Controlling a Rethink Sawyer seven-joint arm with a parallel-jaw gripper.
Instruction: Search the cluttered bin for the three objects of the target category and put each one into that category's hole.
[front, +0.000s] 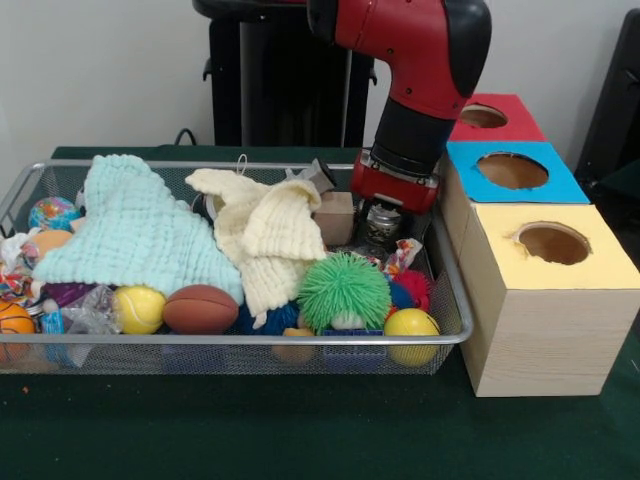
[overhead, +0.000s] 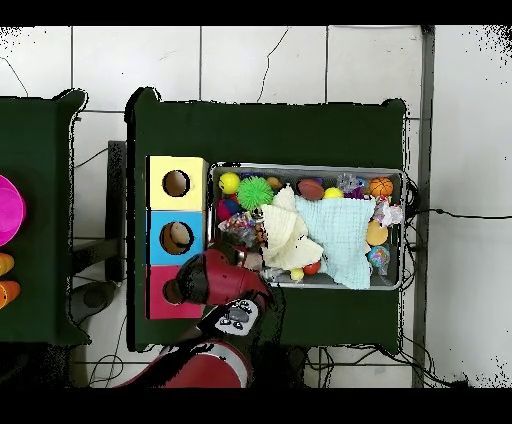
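The cluttered bin is a wide silver wire basket, also in the overhead view. It holds a mint cloth, a cream cloth, a green spiky ball, two yellow balls, a brown football, an orange basketball and a wooden block. My gripper is lowered into the bin's right end, beside the wooden block and behind the spiky ball. Clutter hides its tip. The red arm covers it from above.
Three boxes with round holes stand against the bin's right end: yellow nearest, blue, red farthest. The blue box's hole shows something tan inside. A second table with a pink object lies at the overhead view's left.
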